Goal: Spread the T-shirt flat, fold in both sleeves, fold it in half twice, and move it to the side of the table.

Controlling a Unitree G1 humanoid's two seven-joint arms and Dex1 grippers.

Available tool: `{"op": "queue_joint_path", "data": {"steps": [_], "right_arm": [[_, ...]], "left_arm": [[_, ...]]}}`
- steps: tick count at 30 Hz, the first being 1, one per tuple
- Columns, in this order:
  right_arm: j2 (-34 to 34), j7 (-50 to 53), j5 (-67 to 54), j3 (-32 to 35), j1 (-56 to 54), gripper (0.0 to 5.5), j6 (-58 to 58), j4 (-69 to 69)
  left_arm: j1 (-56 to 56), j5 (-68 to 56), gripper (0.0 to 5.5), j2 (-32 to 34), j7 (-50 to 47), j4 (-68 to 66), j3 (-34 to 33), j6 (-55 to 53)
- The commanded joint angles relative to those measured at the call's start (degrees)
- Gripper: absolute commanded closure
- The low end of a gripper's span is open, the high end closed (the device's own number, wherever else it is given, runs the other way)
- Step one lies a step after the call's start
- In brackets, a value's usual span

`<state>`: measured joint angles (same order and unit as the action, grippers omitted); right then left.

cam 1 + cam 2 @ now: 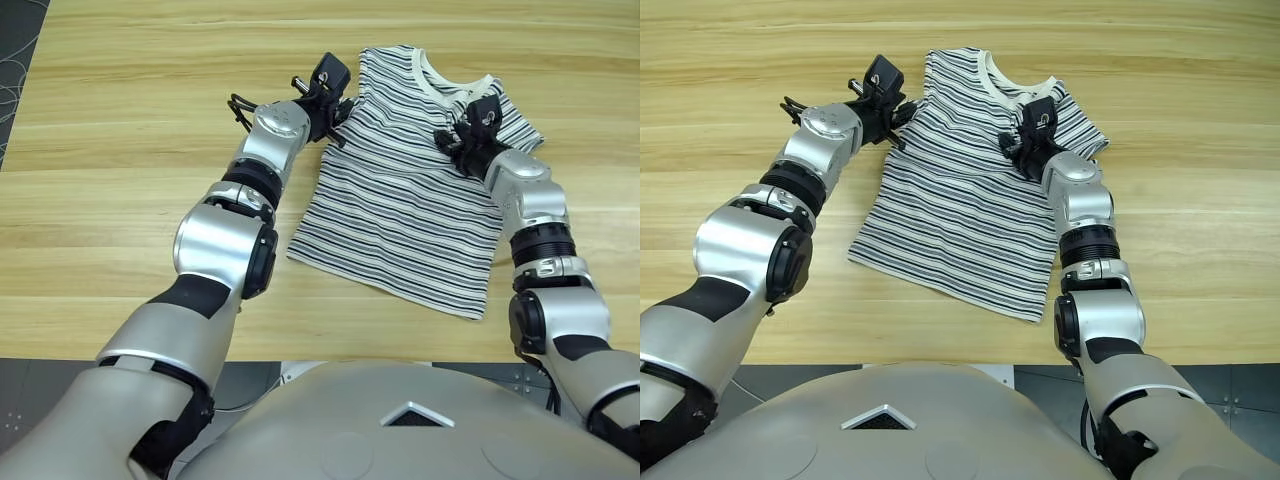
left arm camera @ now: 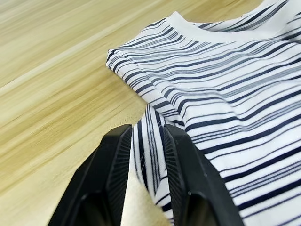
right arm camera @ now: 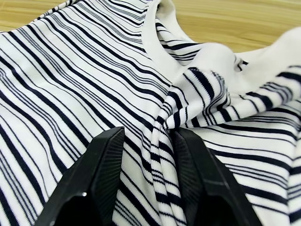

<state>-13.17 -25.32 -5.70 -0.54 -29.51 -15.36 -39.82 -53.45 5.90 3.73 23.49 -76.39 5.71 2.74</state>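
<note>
Striped T-shirt (image 1: 400, 215), wooden table (image 1: 130, 140) beneath, dark floor (image 1: 14, 70) beside

A light wood-grain table (image 1: 120, 120) stands over dark grey floor (image 1: 8, 40).

The left arm (image 1: 215, 245) and right arm (image 1: 530, 190) wear glossy silver-grey rounded shells with black joints and ribbed rings. Thin black cables (image 1: 238, 108) loop at the left wrist. The matte black left gripper (image 2: 146, 129) and right gripper (image 3: 148, 132) each have 2 ribbed fingers.
</note>
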Motion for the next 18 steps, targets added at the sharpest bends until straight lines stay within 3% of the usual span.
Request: {"op": "queue_joint_path", "data": {"steps": [1,9,18], "right_arm": [[0.13,-1.46,1.41,-1.96,1.51,3.66,-1.04,0.22],[0.56,-6.13,-0.63,-3.43,4.58,3.66,-4.45,10.18],[-2.33,-5.09,-1.57,-1.11,7.42,3.66,-9.38,24.41]], "left_arm": [[0.69,0.86,4.24,-1.94,-0.51,-0.91,-0.86,0.59],[3.35,4.53,4.24,-0.47,-6.39,-2.19,-0.59,-3.12],[8.52,1.17,4.24,1.18,-7.53,-2.38,-6.92,-9.65]]}}
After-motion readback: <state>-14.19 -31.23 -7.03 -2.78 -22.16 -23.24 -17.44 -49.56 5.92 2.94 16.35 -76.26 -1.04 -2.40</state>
